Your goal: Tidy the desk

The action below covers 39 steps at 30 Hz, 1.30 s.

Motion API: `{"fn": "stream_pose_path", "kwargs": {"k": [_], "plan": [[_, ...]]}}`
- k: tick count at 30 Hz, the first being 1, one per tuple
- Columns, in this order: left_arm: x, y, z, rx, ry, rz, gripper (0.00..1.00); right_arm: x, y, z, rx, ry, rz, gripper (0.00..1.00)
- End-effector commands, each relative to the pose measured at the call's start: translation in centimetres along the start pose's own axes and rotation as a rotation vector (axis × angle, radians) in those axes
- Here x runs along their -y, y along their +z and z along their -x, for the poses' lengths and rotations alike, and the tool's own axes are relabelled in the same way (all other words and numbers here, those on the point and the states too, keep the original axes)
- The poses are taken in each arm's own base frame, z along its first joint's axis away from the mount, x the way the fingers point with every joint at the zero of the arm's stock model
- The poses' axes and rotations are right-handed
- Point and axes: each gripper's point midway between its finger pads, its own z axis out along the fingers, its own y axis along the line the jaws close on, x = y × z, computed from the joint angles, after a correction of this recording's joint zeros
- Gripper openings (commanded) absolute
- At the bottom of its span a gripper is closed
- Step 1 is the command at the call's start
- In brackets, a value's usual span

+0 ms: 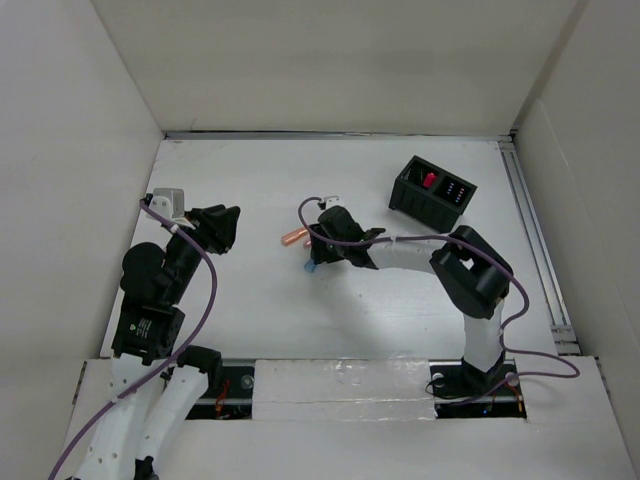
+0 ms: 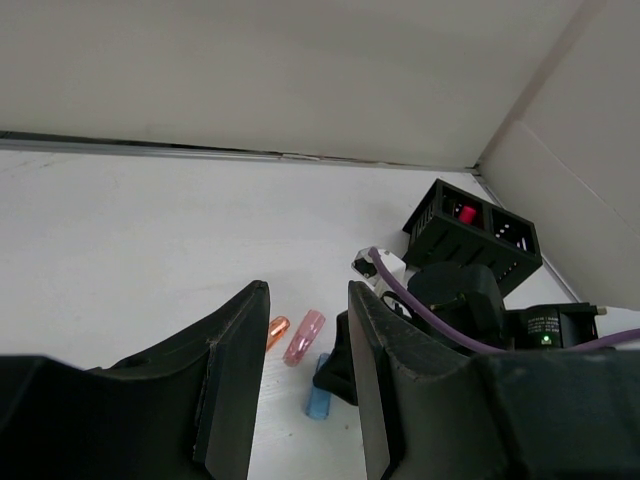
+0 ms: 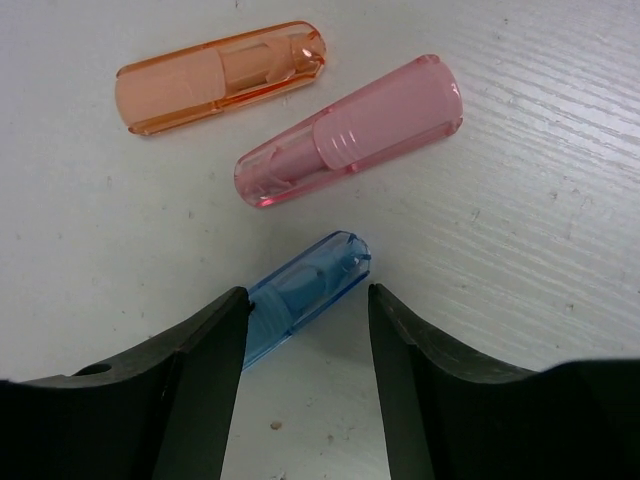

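Observation:
On the white desk (image 1: pixel 260 180) three clear pen caps lie close together: an orange cap (image 3: pixel 220 75), a pink cap (image 3: pixel 350 130) and a blue cap (image 3: pixel 305 285). My right gripper (image 3: pixel 308 300) is open just above the desk. The blue cap lies loose across the gap at its fingertips, its lower end against the left fingertip. In the top view the right gripper (image 1: pixel 316 262) reaches left to the caps at mid-desk. My left gripper (image 2: pixel 307 290) hovers at the desk's left side, jaws a narrow gap apart with nothing between them, pointing toward the caps.
A black slotted organizer box (image 1: pixel 432 192) stands at the back right, with a red item (image 1: pixel 429 180) in one compartment. White wall panels close off the back and both sides. A metal rail (image 1: pixel 535 240) runs along the right edge. A purple cable loops over the right wrist.

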Motion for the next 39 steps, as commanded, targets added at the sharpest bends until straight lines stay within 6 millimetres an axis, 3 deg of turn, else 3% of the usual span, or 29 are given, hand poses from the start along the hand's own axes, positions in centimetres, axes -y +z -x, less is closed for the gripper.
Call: {"fn": "stream_pose_path", "kwargs": {"k": [1,3,4,7,12,16,20,23,27,31,32,33,34,36,37,39], "plan": [[0.6,0.1,0.7,0.024,0.008,-0.026,0.33,-1.9,-0.2,1.6,0.043,0.028,0.064,0.57],[0.6,0.1,0.7,0.027,0.01,-0.027,0.33,-2.3,0.2,1.4,0.029,0.017,0.062,0.59],[0.6,0.0,0.8,0.032,0.01,-0.027,0.33,-1.9,0.8,0.1,-0.013,0.013,0.046,0.6],[0.6,-0.1,0.8,0.032,0.01,-0.027,0.33,-1.8,1.3,-0.9,-0.038,0.004,0.029,0.63],[0.6,-0.2,1.0,0.037,0.011,-0.029,0.33,-1.0,1.7,-0.7,-0.027,-0.066,-0.079,0.62],[0.6,-0.2,0.9,0.037,0.012,-0.026,0.33,1.2,1.4,-2.1,-0.048,-0.101,-0.183,0.54],[0.6,-0.2,1.0,0.038,0.012,-0.024,0.33,3.3,0.6,-3.6,-0.057,-0.136,-0.268,0.39],[0.8,-0.1,1.1,0.039,0.013,-0.035,0.33,4.4,0.1,-4.4,-0.076,-0.16,-0.304,0.35],[0.6,-0.2,1.0,0.039,0.012,-0.025,0.33,4.0,-0.3,-4.2,-0.08,-0.177,-0.273,0.24],[0.3,-0.1,0.8,0.032,0.012,-0.013,0.33,3.9,-2.6,-0.8,0.004,-0.108,-0.225,0.21],[0.4,-0.1,0.9,0.037,0.013,-0.016,0.33,3.6,-4.4,1.6,0.072,-0.072,-0.201,0.21],[0.5,-0.1,1.1,0.041,0.013,-0.019,0.33,5.7,-6.2,4.8,0.159,0.009,-0.215,0.21],[0.5,-0.1,1.1,0.041,0.013,-0.019,0.33,5.3,-7.4,6.1,0.197,0.02,-0.197,0.21],[0.4,0.0,0.9,0.031,0.013,-0.019,0.33,6.4,-9.5,9.9,0.323,0.094,-0.174,0.21],[0.5,0.0,0.8,0.028,0.011,-0.023,0.33,8.7,-11.6,13.0,0.436,0.158,-0.188,0.21],[0.6,0.0,0.8,0.031,0.012,-0.03,0.33,11.1,-14.2,16.2,0.549,0.211,-0.221,0.21]]}}
